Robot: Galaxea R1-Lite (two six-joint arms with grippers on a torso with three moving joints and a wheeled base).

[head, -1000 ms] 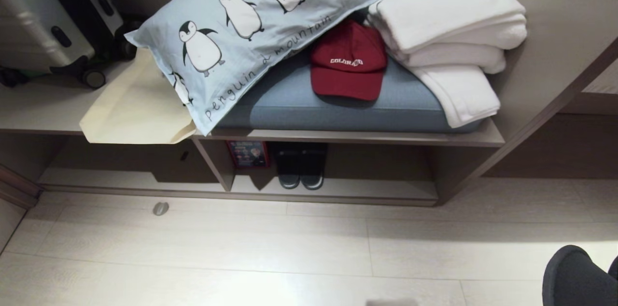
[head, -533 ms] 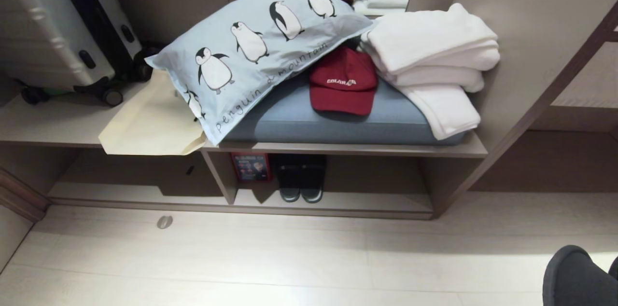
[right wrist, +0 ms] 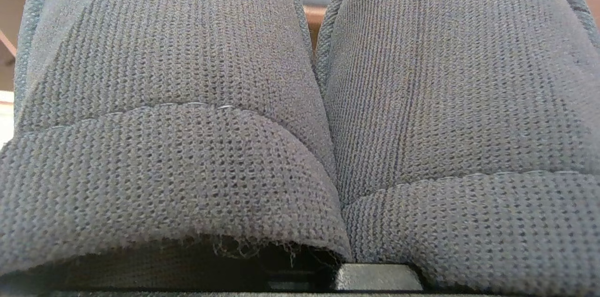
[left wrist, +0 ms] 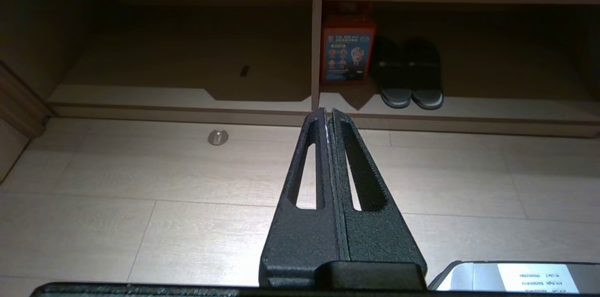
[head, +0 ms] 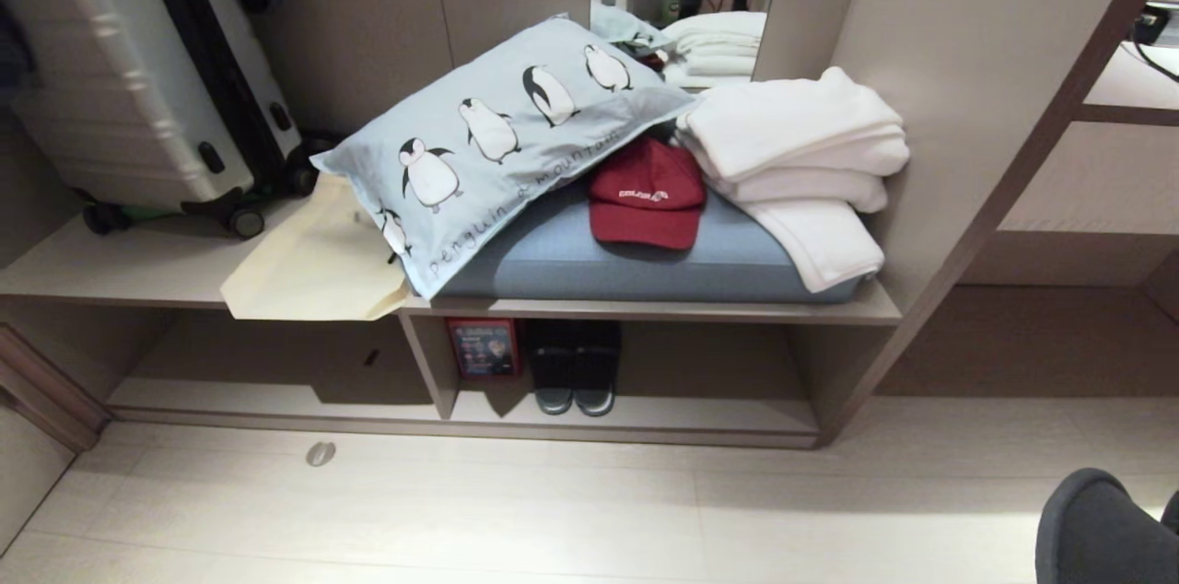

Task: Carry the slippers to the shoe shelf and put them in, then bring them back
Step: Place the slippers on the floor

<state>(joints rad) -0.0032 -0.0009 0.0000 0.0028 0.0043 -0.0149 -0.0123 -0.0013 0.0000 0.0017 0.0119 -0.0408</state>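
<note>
Clamped tight on the slippers (right wrist: pixel 300 114), the right gripper carries the pair side by side, their dark blue-grey knit uppers filling the right wrist view; the gripper itself stays mostly hidden beneath the fabric. From the head view only a rounded dark toe shows at about five o'clock, at the picture's lower right corner, well apart from the shoe shelf (head: pixel 636 437).

That shelf sits at six o'clock from the blue cushion (head: pixel 626 262), a low pale cubby under the bench with an upright divider (head: pixel 428 363). Just right of the divider stand a red box (head: pixel 483 347) and a dark pair with pale-edged soles (head: pixel 574 367); bare board lies to their right, toward three o'clock. Above, a penguin pillow (head: pixel 497 142), a red cap (head: pixel 647 194) and folded white towels (head: pixel 797 151) crowd the cushion, with a suitcase (head: pixel 138 68) at ten o'clock.

The left gripper (left wrist: pixel 328 116) points at the shelf's base with its jaws pressed together and nothing between them.

Judging by the loose weave and frayed edge, the slippers look light, soft and easily squashed, not fragile. Pinched at the heel-side opening, both together, they should ride securely, though the floppy toes may sag or catch on the shelf's raised base going in.
</note>
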